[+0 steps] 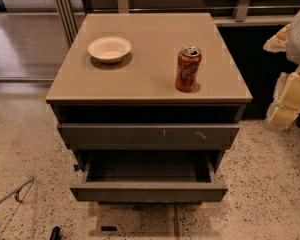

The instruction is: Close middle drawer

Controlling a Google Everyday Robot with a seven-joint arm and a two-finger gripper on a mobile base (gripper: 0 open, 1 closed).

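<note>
The middle drawer (149, 191) is pulled out from the grey cabinet (150, 59); its plain dark-grey front faces me and its inside (147, 166) looks empty. Above it sits a grey drawer front with pale scratch marks (149, 134). My gripper (288, 102) shows as a pale cream shape at the right edge of the camera view. It is to the right of the cabinet, higher than the cabinet top, and apart from the drawer.
A white bowl (109, 49) and a red soda can (188, 68) stand on the cabinet top. Speckled floor surrounds the cabinet. A thin metal rod (12, 195) lies at the lower left. A railing and dark panels (255, 59) stand behind and to the right.
</note>
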